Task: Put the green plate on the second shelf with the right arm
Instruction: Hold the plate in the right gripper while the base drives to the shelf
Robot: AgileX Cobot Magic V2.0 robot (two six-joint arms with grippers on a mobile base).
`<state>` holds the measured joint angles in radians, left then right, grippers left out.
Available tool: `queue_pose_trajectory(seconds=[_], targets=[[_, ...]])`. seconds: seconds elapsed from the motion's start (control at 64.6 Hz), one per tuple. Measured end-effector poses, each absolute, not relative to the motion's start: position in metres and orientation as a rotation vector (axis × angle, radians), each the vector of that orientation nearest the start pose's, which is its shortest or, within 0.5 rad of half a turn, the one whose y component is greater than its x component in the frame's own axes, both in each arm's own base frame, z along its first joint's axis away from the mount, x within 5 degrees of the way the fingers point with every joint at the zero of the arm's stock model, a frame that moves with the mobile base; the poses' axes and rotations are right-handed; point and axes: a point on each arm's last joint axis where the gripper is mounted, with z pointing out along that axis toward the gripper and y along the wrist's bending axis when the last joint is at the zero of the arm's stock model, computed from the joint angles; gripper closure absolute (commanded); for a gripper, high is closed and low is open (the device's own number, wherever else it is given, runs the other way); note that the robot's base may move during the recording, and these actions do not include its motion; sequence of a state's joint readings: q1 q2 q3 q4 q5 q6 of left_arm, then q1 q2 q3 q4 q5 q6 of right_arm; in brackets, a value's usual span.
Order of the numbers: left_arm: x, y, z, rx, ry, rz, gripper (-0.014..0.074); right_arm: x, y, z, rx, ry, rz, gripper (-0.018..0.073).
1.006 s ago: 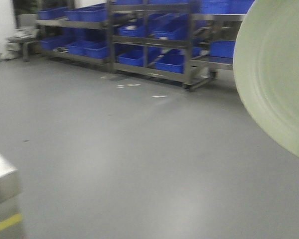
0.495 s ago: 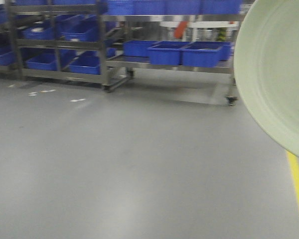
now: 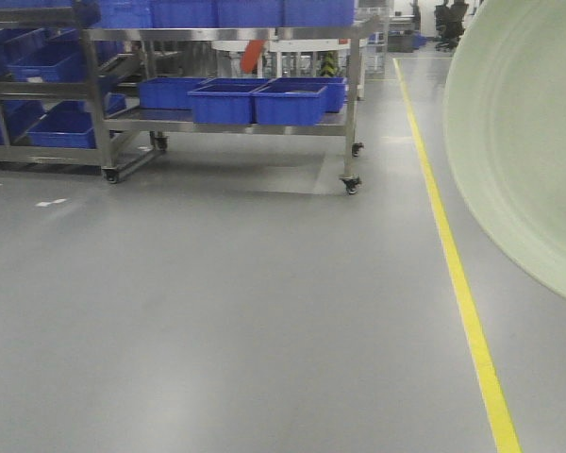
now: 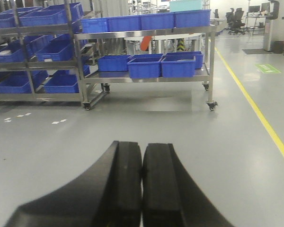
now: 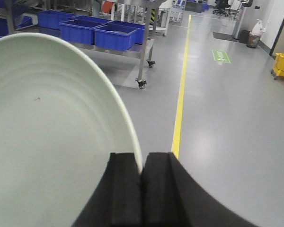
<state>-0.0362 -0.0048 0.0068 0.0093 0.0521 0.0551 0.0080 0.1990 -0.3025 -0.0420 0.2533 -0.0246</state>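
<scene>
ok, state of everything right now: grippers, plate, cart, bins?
right gripper: shut on the plate's rim
left gripper: shut, holding nothing
plate: held up on edge off the floor, nothing on it, not on any shelf yet
cart: parked on its wheels left of the yellow line, loaded with bins
bins: no lids, sitting side by side on the cart's lower shelf; contents too blurred to tell

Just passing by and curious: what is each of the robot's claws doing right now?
Left gripper: shut, nothing in it.
Right gripper: shut on the green plate, at its rim.
</scene>
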Motion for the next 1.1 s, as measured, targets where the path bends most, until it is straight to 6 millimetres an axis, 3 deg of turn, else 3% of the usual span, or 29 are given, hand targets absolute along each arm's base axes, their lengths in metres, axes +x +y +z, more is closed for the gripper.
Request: queue_pose_trajectory(seconds=[1.098], targets=[[0.0563,-0.002,0.2064,0.077,1.536,0.023,0.0466,0.0637,-0.0005,0.28,-0.052,1.633,-0.053,0.0502]])
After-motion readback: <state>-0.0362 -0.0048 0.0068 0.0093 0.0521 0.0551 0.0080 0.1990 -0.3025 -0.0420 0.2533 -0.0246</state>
